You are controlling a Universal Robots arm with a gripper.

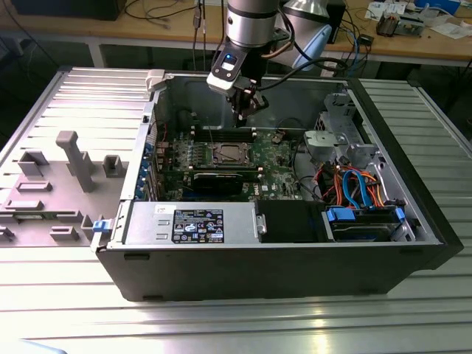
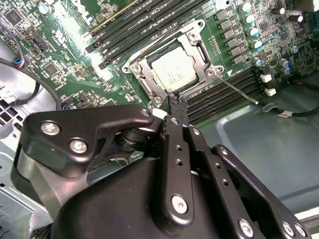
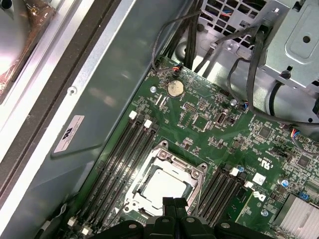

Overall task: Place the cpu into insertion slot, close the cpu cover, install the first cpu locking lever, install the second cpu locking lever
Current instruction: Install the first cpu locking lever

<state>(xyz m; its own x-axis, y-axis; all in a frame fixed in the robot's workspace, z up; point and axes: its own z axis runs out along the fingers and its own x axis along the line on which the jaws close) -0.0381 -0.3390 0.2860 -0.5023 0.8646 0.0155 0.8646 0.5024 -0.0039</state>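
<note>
The cpu [image 2: 174,74] lies flat in the slot [image 2: 153,55] on the green board [image 3: 199,114], its grey top facing up. The cover [image 2: 195,50] is down over it, framing the chip on all sides. In the second wrist view a thin lever [image 2: 239,92] juts from one corner of the socket and runs out across the memory slots [image 2: 224,97] on that side. I cannot tell whether it is latched.

In the exterior view the arm [image 1: 251,22] comes down from above, over the far wall of the open case [image 1: 295,273], with its wrist pointing almost straight down. The gripper [image 1: 245,110] hangs inside the case, above the board. It is on the far side of the socket, over the memory slots there, and touches nothing.

In both wrist views the gripper's [image 2: 177,98] black fingers [image 3: 168,203] are pressed together at the tips with nothing between them. Seen from these cameras the tips sit just at the edge of the cover, away from the corner where the lever starts.

The case lies on its side on a ribbed metal table [image 1: 221,324].
</note>
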